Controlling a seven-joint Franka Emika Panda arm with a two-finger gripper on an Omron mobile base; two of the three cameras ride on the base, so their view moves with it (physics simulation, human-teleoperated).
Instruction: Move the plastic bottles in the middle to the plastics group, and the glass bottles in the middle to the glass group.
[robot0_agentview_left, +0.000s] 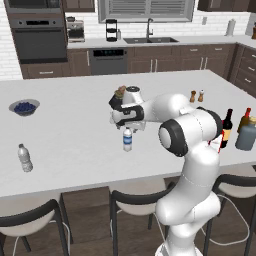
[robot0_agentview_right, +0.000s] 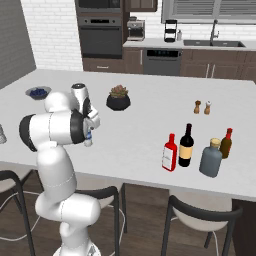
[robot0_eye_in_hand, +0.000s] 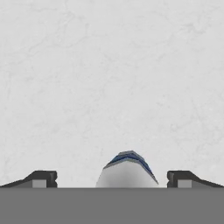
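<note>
The blue-labelled plastic bottle stands mid-counter, directly under my gripper, which points down at it. In the hand view its top sits between my fingertips, apart from both; the gripper is open. The plastics group, a grey-labelled water bottle, stands far left. At the right are the dark wine bottle and the flat red bottle. Beside them stands the glass group: the amber bottle and the grey-blue jug.
A bowl of blueberries sits at the far left of the white counter. A potted plant stands behind my hand. Salt and pepper shakers stand at the back right. Stools line the near edge.
</note>
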